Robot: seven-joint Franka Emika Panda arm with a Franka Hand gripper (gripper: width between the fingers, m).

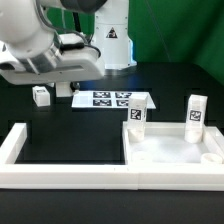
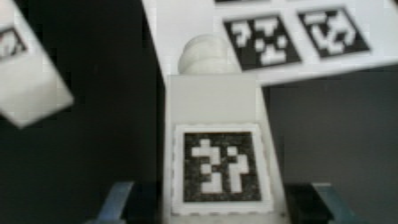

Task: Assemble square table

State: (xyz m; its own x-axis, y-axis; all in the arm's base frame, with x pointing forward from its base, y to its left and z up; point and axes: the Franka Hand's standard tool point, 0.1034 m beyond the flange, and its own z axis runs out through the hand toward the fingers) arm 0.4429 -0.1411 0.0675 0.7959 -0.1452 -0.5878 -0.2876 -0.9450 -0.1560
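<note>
Black tabletop (image 1: pixel 70 145) runs under a green backdrop. Near the marker board (image 1: pixel 115 98), the rimmed square top (image 1: pixel 165 155) holds two upright legs (image 1: pixel 137 115) along its board-side edge. Just beside that board the jaws are clamped on a third leg (image 2: pixel 217 140); a skewed hold could tilt it and jam its socket.

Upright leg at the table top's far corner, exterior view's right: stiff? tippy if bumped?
The upright leg looks like moulded plastic, so probably rigid and light. It is taller than wide, so a bump up high might tip it, unless it is seated in the square table top; that I cannot tell. Smooth faces may be slippery.
</note>
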